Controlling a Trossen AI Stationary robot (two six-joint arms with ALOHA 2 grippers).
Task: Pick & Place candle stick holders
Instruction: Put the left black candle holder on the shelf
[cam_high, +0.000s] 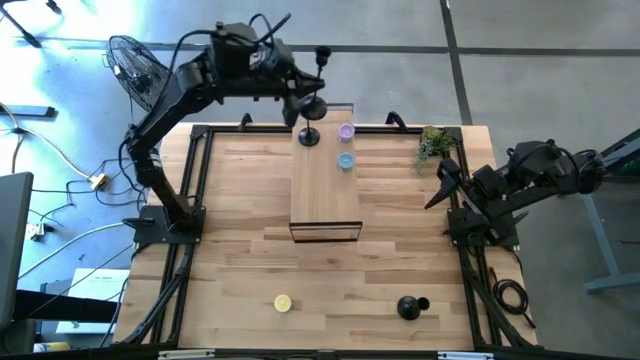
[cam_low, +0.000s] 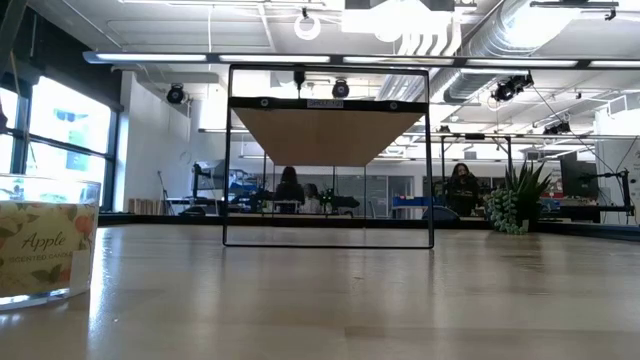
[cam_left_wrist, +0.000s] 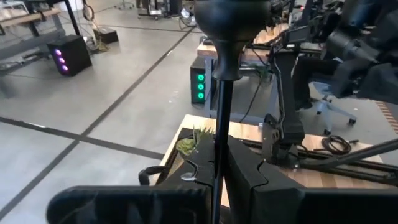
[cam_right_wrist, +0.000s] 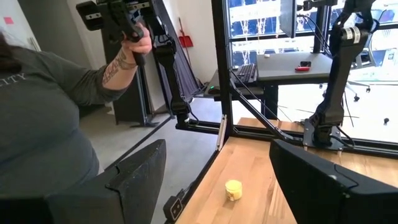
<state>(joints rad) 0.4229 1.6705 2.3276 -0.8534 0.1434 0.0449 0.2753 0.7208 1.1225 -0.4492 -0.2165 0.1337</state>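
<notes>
My left gripper (cam_high: 305, 90) hangs over the table's far edge, shut on a matte-black candle stick holder (cam_high: 318, 80). A second holder (cam_high: 309, 135) stands on its base on the far end of the raised wooden shelf (cam_high: 325, 190). A third holder (cam_high: 412, 307) stands on its base near the front right of the table. My right gripper (cam_high: 440, 185) waits at the table's right edge, open with nothing between its fingers (cam_right_wrist: 143, 180). My left gripper pinches the holder's thin stem (cam_left_wrist: 219, 143) between its two fingers. The fingers reach out nearly level and lie across the stem. The holder is lifted clear of the shelf, and its bulbous base (cam_left_wrist: 233, 22) stands well away from the fingers.
A purple candle (cam_high: 346, 131) and a blue candle (cam_high: 345, 160) sit on the shelf's far end. A yellow candle (cam_high: 283, 302) stands near the front edge. A small plant (cam_high: 433, 143) is at the far right. A person (cam_right_wrist: 43, 106) stands beyond the table's near edge.
</notes>
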